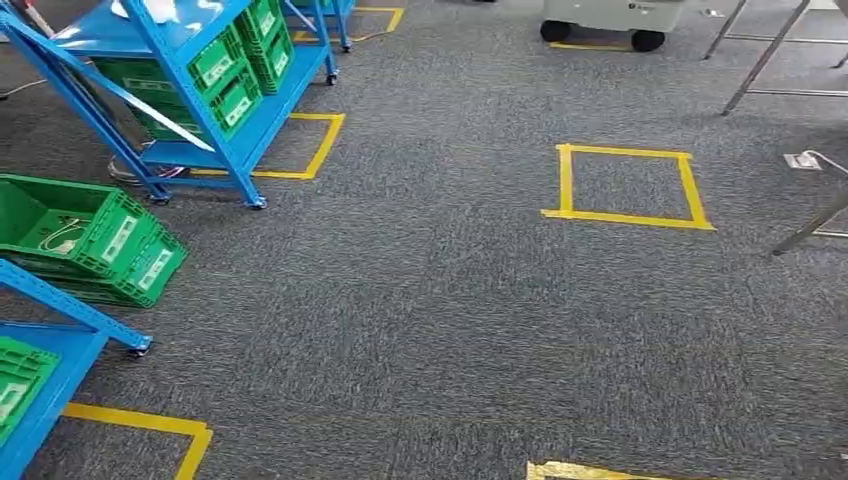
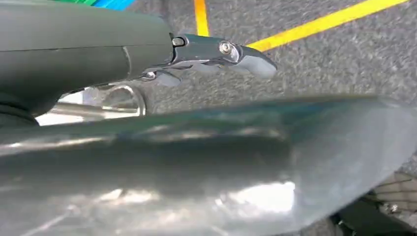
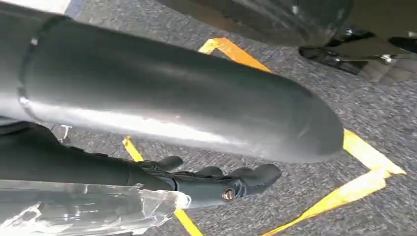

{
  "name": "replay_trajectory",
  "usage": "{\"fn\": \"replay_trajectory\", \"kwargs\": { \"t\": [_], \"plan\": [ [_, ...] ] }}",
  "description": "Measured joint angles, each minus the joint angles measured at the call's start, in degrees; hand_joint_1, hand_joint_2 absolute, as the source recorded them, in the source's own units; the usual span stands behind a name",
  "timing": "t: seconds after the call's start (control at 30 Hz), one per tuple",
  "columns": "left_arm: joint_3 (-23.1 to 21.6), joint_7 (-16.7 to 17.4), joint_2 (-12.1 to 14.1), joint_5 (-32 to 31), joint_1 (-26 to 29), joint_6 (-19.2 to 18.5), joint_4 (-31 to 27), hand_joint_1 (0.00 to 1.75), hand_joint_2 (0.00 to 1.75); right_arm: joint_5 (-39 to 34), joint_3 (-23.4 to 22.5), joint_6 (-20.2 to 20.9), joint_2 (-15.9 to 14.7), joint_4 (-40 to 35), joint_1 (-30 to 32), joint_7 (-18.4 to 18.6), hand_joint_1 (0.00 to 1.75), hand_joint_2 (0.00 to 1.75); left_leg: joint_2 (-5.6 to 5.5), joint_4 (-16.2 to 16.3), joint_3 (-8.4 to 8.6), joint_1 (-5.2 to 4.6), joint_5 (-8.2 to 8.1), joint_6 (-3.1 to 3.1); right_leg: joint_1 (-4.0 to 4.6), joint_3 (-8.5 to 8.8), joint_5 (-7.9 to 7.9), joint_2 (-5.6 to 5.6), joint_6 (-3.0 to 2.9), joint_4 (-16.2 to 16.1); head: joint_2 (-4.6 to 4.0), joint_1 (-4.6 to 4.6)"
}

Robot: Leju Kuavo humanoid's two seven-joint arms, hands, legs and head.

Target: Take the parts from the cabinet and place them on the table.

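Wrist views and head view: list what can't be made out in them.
- Left hand, left wrist view: a big blurred grey shape hides whether it holds anything.
- Right hand, right wrist view: clear plastic lies beside the fingers; held or not is unclear.
- Green crates, head view: labels too small to read.
- Blue cabinet, head view: cut off by the top edge.

— What's on the grey carpet floor [image 1: 430, 300]?
— Yellow tape squares [image 1: 627, 187]; a stack of green crates [image 1: 85, 240] at the left.
— And the shelving?
— A blue wheeled rack [image 1: 215, 90] stands on the floor; more green crates [image 1: 222, 70] sit on its shelves.
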Motion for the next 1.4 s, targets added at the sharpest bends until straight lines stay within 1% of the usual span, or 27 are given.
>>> {"fn": "replay_trajectory", "kwargs": {
  "t": [0.03, 0.07, 0.13, 0.17, 0.2, 0.27, 0.3, 0.33, 0.47, 0.5, 0.57, 0.63, 0.67, 0.7, 0.77, 0.8, 0.83, 0.87, 0.97, 1.0, 1.07, 1.13, 1.2, 1.3, 1.33, 1.37, 1.4],
  "plan": [
    [0.00, 0.00, -0.09, 0.00, -0.08, -0.11, 0.00, 0.00, 0.00, 0.00, 0.00, 0.00, 0.02, 0.00, -0.05, -0.02, 0.00, 0.00, 2.97, 1.77, -0.92, -0.25, -1.54, -0.29, 0.02, 0.02, 0.04, -0.53, -0.31, -0.16, 0.00, -0.70],
    [0.00, 0.00, -0.09, -0.02, -0.32, -0.18, 0.00, 0.00, 0.00, 0.00, 0.00, 0.00, 0.02, 0.00, 0.05, 0.00, 0.00, 0.00, 4.09, 5.35, -2.66, -0.16, -3.70, -0.53, 0.08, 0.00, 0.04, -1.33, -0.40, -0.16, 0.00, -0.79],
    [0.00, 0.00, -0.11, -0.02, -0.59, -0.24, 0.00, 0.00, 0.00, 0.00, -0.02, -0.02, -0.09, 0.00, 0.40, 0.02, 0.00, 0.00, 4.69, 14.50, -6.97, -0.01, -7.58, -0.80, 0.17, -0.03, -0.10, -3.30, -0.62, -0.14, 0.00, -0.81],
    [0.00, 0.00, -0.13, -0.02, -0.51, -0.28, 0.00, 0.00, 0.00, 0.00, -0.02, -0.02, -0.13, 0.00, 0.38, 0.02, 0.00, 0.00, 4.74, 16.88, -8.09, 0.07, -7.96, -0.88, 0.19, -0.03, -0.18, -4.12, -0.70, -0.14, 0.00, -0.79],
    [0.00, 0.00, -0.13, -0.02, -0.36, -0.28, 0.00, 0.00, 0.00, 0.00, 0.00, -0.02, -0.13, 0.00, 0.32, 0.02, 0.00, 0.00, 4.76, 16.35, -7.72, 0.14, -6.89, -0.93, 0.19, 0.03, -0.23, -4.79, -0.67, -0.14, 0.00, -0.79],
    [0.00, 0.02, -0.11, -0.02, -0.31, -0.28, 0.00, 0.00, 0.00, 0.00, 0.00, -0.02, -0.13, 0.00, 0.19, 0.00, 0.00, 0.00, 5.41, 9.15, -3.83, 0.13, -2.44, -0.80, 0.17, 0.29, -0.40, -6.10, -0.49, -0.14, 0.00, -0.81],
    [0.00, 0.02, -0.11, -0.02, -0.38, -0.28, 0.00, 0.00, 0.00, 0.00, 0.00, -0.02, -0.11, 0.00, 0.16, 0.00, 0.00, 0.00, 6.74, 4.28, -1.07, 0.08, -0.41, -0.63, 0.16, 0.51, -0.55, -6.71, -0.26, -0.14, 0.00, -0.81],
    [0.00, 0.09, -0.11, -0.02, -0.53, -0.28, 0.00, 0.00, 0.00, 0.00, 0.00, -0.04, -0.13, 0.00, 0.15, 0.00, 0.00, 0.00, 10.10, 0.66, 1.00, -0.22, -0.13, -0.56, 0.49, 0.66, -0.75, -7.15, 0.06, -0.13, 0.00, -0.86],
    [0.00, 0.31, -0.11, -0.02, -0.52, -0.35, 0.00, 0.00, 0.00, 0.00, 0.00, -0.11, -0.15, 0.00, -0.07, 0.00, 0.00, 0.00, 7.89, -0.50, 0.89, -0.56, -0.59, 0.81, 0.99, 1.45, -1.20, -9.77, 1.18, -0.53, 0.00, -0.66],
    [0.00, 0.42, -0.13, -0.02, -0.41, -0.42, 0.00, 0.00, 0.00, -0.02, 0.00, -0.13, -0.15, 0.00, -0.20, 0.00, 0.00, 0.00, 7.16, -0.74, 1.15, -0.10, -0.33, 1.24, 0.87, 1.34, -1.54, -9.49, 1.63, -0.40, 0.00, -0.70],
    [0.00, 0.55, -0.07, -0.02, -0.46, -0.46, 0.00, 0.00, 0.00, -0.11, 0.00, -0.22, -0.15, 0.02, -0.26, -0.04, 0.00, 0.00, 6.22, -0.76, 1.13, 0.07, -0.25, 1.90, 0.57, -0.96, -4.79, -4.44, 2.14, 4.85, 0.00, -0.09],
    [0.00, 0.52, -0.13, -0.09, -0.68, -0.46, 0.00, 0.00, 0.00, -0.22, 0.00, -0.22, -0.15, 0.02, -0.17, -0.02, 0.00, 0.00, 4.60, -0.75, 1.00, 0.05, -0.25, 2.17, 0.54, -5.97, -9.01, -2.87, 2.30, 15.01, 0.00, 0.08],
    [0.00, 0.52, -0.09, -0.13, -0.63, -0.46, 0.00, 0.00, 0.00, -0.28, 0.00, -0.22, -0.13, 0.04, -0.01, 0.00, 0.00, 0.00, 3.81, -0.75, 1.04, 0.03, -0.25, 2.17, 0.55, -7.74, -9.66, -2.68, 2.28, 18.05, 0.00, 0.08],
    [0.00, 0.52, -0.07, -0.13, -0.54, -0.46, 0.00, 0.00, 0.00, -0.31, 0.00, -0.22, -0.13, 0.07, 0.12, 0.00, 0.00, 0.00, 3.00, -0.72, 1.10, 0.03, -0.25, 2.17, 0.55, -8.33, -8.86, -2.61, 2.19, 18.38, 0.00, 0.04],
    [0.00, 0.52, 0.00, -0.13, -0.46, -0.46, 0.00, 0.00, 0.00, -0.31, 0.00, -0.22, -0.13, 0.07, 0.14, 0.00, 0.00, 0.00, 1.18, -0.70, 1.29, 0.03, -0.25, 2.15, 0.54, -5.81, -3.80, -2.29, 1.86, 11.63, 0.00, 0.06],
    [0.00, 0.52, -0.02, -0.20, -0.49, -0.46, 0.00, 0.00, 0.00, -0.31, 0.00, -0.24, -0.15, 0.07, 0.07, 0.00, 0.00, 0.00, 0.31, -0.70, 1.42, 0.05, -0.27, 2.09, 0.47, -3.44, -0.91, -1.13, 1.60, 6.21, 0.00, 0.11],
    [0.00, 0.52, -0.07, -0.28, -0.51, -0.46, 0.00, 0.00, 0.00, -0.31, 0.00, -0.24, -0.15, 0.07, 0.06, 0.00, 0.00, 0.00, -0.27, -0.70, 1.36, 0.17, -0.29, 1.93, 0.22, -1.69, 0.67, 2.19, 1.41, 2.00, 0.00, 0.15],
    [0.00, 0.52, -0.06, -0.37, -0.68, -0.46, 0.00, 0.00, 0.00, -0.33, 0.00, -0.26, -0.15, 0.09, 0.17, 0.00, 0.00, 0.00, -1.12, -0.20, 1.03, -0.31, -0.42, 1.51, -0.17, -0.83, -0.07, 3.03, 1.08, -0.12, 0.00, 0.08],
    [0.00, 0.52, -0.07, -0.39, -0.31, -0.48, 0.00, 0.00, 0.00, -0.42, -0.02, -0.46, -0.15, 0.07, 0.01, 0.00, 0.00, 0.00, -2.86, -0.71, 0.46, 0.37, 0.27, 0.24, 0.44, -0.63, -0.01, 1.55, 0.50, 0.38, 0.00, 0.08],
    [0.00, 0.52, -0.02, -0.39, -0.20, -0.48, 0.00, 0.00, 0.00, -0.42, -0.02, -0.46, -0.09, 0.07, -0.09, 0.00, 0.00, 0.00, -3.40, -0.65, 0.32, 0.29, 0.22, -0.04, -0.11, -0.48, 0.30, 0.78, 0.03, -0.26, 0.00, 0.06],
    [0.00, 0.52, 0.02, -0.42, -0.27, -0.53, 0.00, 0.00, 0.00, -0.37, -0.02, -0.48, 0.00, 0.09, -0.16, -0.11, 0.00, 0.00, 2.37, 2.99, -1.34, -0.12, -2.66, -0.64, -0.01, -0.14, 0.47, -0.68, -0.43, -0.62, 0.00, -0.75],
    [0.00, 0.52, 0.02, -0.42, -0.76, -0.52, 0.00, 0.00, 0.00, -0.37, -0.02, -0.48, 0.00, 0.09, 0.14, -0.09, 0.00, 0.00, 4.23, 11.42, -5.50, 0.00, -6.80, -1.08, 0.09, -0.14, 0.30, -2.61, -0.69, -0.62, 0.00, -0.79],
    [0.00, 0.52, 0.00, -0.42, -0.64, -0.55, 0.00, 0.00, 0.00, -0.37, -0.04, -0.48, -0.09, 0.07, 0.25, -0.04, 0.00, 0.00, 4.75, 16.23, -7.89, 0.18, -7.69, -1.34, 0.10, -0.10, 0.14, -4.38, -0.84, -0.59, 0.00, -0.79],
    [0.00, 0.52, 0.00, -0.39, -0.44, -0.55, 0.00, 0.00, 0.00, -0.37, -0.04, -0.46, -0.09, 0.09, 0.05, -0.04, 0.00, 0.00, 5.90, 6.49, -2.53, 0.34, -1.32, -1.25, 0.05, 0.41, -0.19, -6.35, -0.44, -0.59, 0.00, -0.79],
    [0.00, 0.52, 0.00, -0.39, -0.53, -0.55, 0.00, 0.00, 0.00, -0.37, -0.04, -0.46, -0.09, 0.07, 0.02, -0.04, 0.00, 0.00, 8.19, 2.01, 0.05, 0.23, 0.39, -1.04, 0.11, 0.72, -0.38, -6.92, -0.15, -0.59, 0.00, -0.83],
    [0.00, 0.52, 0.00, -0.39, -0.79, -0.55, 0.00, 0.00, 0.00, -0.37, -0.04, -0.46, -0.09, 0.09, 0.07, -0.06, 0.00, 0.00, 10.75, -0.51, 1.31, -0.33, -0.11, -1.10, 0.71, 0.77, -0.79, -7.45, 0.32, -0.30, 0.00, -0.94],
    [0.00, 0.52, 0.00, -0.39, -1.07, -0.55, 0.00, 0.00, 0.00, -0.35, -0.04, -0.46, -0.09, 0.09, 0.09, -0.02, 0.00, 0.00, 9.86, -0.59, 1.12, -0.22, -0.23, -0.09, 0.87, 0.76, -0.95, -8.05, 0.53, -0.31, 0.00, -0.79]
  ]
}}
